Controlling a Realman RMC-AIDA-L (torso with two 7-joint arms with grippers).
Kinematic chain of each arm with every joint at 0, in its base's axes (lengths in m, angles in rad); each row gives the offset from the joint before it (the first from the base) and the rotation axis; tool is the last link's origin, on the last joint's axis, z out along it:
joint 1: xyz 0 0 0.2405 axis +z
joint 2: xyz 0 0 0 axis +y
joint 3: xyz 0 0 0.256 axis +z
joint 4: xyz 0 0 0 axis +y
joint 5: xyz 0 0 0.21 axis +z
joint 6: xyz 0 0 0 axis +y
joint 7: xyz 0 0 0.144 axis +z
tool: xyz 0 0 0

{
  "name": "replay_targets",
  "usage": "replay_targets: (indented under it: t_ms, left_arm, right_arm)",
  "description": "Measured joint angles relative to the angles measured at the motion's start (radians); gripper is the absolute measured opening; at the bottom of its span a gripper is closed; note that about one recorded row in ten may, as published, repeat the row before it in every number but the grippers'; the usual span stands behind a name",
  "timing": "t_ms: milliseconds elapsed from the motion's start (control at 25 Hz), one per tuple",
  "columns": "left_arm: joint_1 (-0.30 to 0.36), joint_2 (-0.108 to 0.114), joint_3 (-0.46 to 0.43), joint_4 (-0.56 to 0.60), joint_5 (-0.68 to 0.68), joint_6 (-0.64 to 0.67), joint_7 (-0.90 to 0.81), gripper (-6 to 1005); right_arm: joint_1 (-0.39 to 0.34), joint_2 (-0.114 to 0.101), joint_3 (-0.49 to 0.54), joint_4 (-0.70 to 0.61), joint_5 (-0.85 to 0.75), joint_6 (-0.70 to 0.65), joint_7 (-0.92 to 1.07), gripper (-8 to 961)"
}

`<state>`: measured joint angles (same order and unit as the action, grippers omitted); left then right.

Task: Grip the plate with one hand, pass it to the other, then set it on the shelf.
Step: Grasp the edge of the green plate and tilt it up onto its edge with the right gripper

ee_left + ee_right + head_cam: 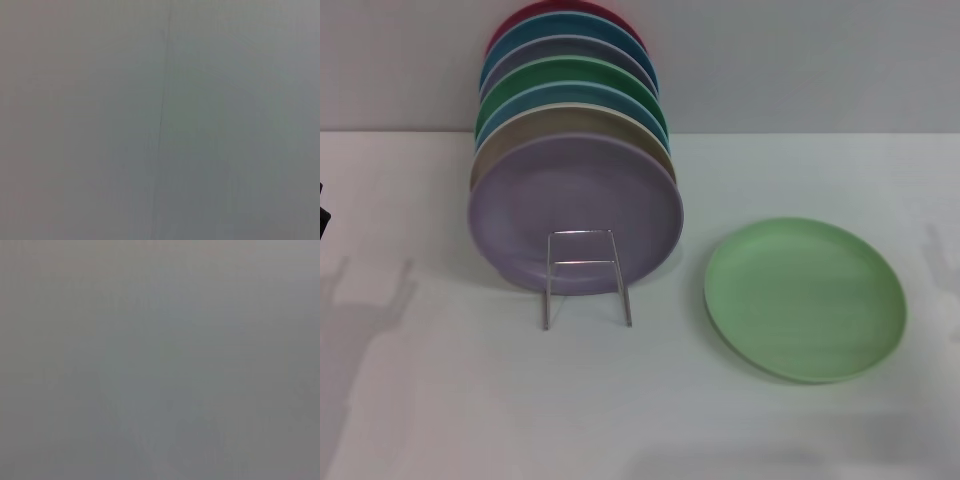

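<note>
The plate (805, 299) lies flat on the white counter (640, 400), right of centre in the head view, face up, with nothing on it and nothing touching it. It sits well clear of the shelf (586, 275), which stands to its left. The shelf's upright front loop rises from the counter as a thin silver rectangle with a crossbar partway up and two legs running down toward the camera. Behind that loop the shelf holds a row of plates standing on edge, one behind the other, each leaning back slightly. The frontmost is a lilac plate (576, 212), its lower edge tucked behind the loop. Behind it come a beige plate (570, 125), a light blue plate (560, 96), a dark green plate (572, 72), a second lilac or grey-lilac one, a blue plate (565, 29) and, at the very back, a red plate (550, 10); only the upper rims of those rear plates show. A plain grey wall (800, 60) runs behind the counter. Neither end effector itself appears in the head view, apart from a small dark shape at the far left edge that is too little to identify. Both wrist views show only a blank grey surface. The left end effector is open, going by its faint shadow on the counter in the head view, but I cannot tell whether the right one is open or closed.
</note>
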<state>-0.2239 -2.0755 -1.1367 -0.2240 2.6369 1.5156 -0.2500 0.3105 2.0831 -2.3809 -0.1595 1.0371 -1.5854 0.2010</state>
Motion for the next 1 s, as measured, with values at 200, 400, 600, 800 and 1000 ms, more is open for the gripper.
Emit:
replay_targets:
  t_ms: [200, 400, 600, 800, 1000]
  left_arm:
    - [-0.001, 0.0, 0.001, 0.0, 0.0, 0.0, -0.002, 814]
    - [0.0, 0.0, 0.002, 0.0, 0.0, 0.0, -0.002, 813]
    - [0.0, 0.0, 0.003, 0.0, 0.0, 0.0, -0.001, 813]
    - [0.0, 0.0, 0.003, 0.0, 0.0, 0.0, -0.001, 813]
    - [0.001, 0.001, 0.002, 0.0, 0.0, 0.0, 0.001, 813]
  right_arm:
    - [-0.001, 0.0, 0.0, -0.002, -0.001, 0.0, 0.0, 686]
    - [-0.003, 0.001, 0.0, -0.003, -0.001, -0.002, 0.0, 686]
    - [-0.004, 0.002, 0.0, -0.005, -0.001, -0.006, 0.0, 686]
    - [-0.005, 0.002, 0.0, -0.006, -0.008, -0.009, 0.0, 686]
    - [-0.005, 0.002, 0.0, -0.006, -0.014, -0.005, 0.0, 686]
